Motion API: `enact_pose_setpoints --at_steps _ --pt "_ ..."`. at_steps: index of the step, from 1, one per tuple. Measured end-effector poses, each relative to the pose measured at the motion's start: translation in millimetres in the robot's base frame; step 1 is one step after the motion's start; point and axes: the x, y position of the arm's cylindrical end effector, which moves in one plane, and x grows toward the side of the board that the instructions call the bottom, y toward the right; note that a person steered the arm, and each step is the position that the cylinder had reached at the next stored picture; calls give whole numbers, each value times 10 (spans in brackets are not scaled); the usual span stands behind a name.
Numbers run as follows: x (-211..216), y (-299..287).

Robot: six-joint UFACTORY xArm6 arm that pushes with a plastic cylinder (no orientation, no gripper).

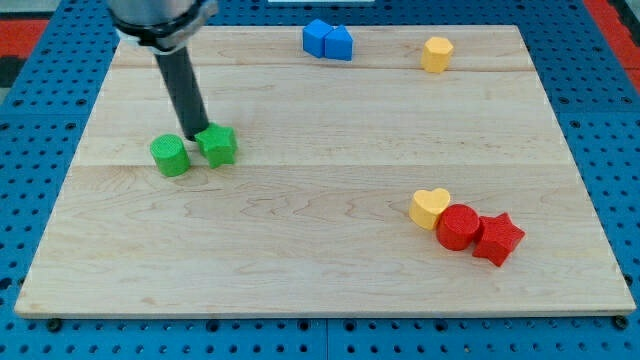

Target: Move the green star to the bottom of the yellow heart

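Eight blocks are spread over the wooden tabletop [330, 290], and the action is at the view's left: the green star [218, 146] is sitting just beside a green cylinder [170, 156], with the dark rod planted between them. My tip [199, 139] is seen at the star's upper-left edge, touching it or very nearly so, with the cylinder close on the other side. No claw is fitted here, so nothing is opened, clenched or grasped; the only contact to be had is the tip against the star's side. Well apart, toward the view's lower right, the yellow heart [430, 207] is found touching a red cylinder [459, 227], with a red star [497, 239] next along. A long slide is called for, it is judged: the star should be pushed from its upper-left side toward the lower right, kept centred on the tip so it is not spun off, and aimed at the bare wood under the heart, short of the red cylinder, which could be knocked. Up at the view's top, two blue blocks [328, 41] and another yellow block [436, 54] are left out of it.
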Motion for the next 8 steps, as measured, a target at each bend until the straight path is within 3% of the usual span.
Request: enact_pose_setpoints --at_steps 2,5,6,7,8 --pt "368 364" --pt "871 1688" --pt "911 1136" --pt "1060 1104" --pt "1074 1715"
